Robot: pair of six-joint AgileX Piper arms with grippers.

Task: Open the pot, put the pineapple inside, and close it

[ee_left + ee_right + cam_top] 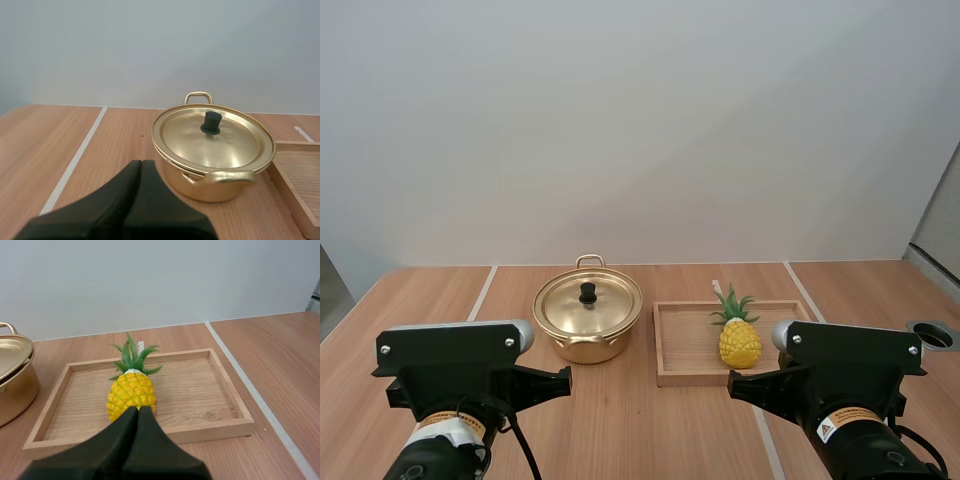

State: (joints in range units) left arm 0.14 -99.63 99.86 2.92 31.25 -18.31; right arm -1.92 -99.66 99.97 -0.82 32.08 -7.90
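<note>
1. My left gripper (141, 167) has its fingers pressed together into one dark wedge, holding nothing. It points at the pot (212, 186) across bare table (110, 140).
2. My right gripper (138, 411) is likewise closed and empty, near the front rim of the wooden tray (220, 428), in line with the pineapple (131, 395).
3. The lid (220, 142) sits on the pot with its black knob (211, 122) in the centre. One side handle (225, 177) faces my left gripper.
4. The pot stands just beside the tray's left rim, with a narrow gap between them.
5. The pineapple is near the middle of the tray, with free tray floor to its left and behind.
6. A white line (75, 160) runs left of the pot and another (250, 385) right of the tray, with open wood beyond each.
7. An orange-yellow label (848, 423) on each arm has print too small to read.
</note>
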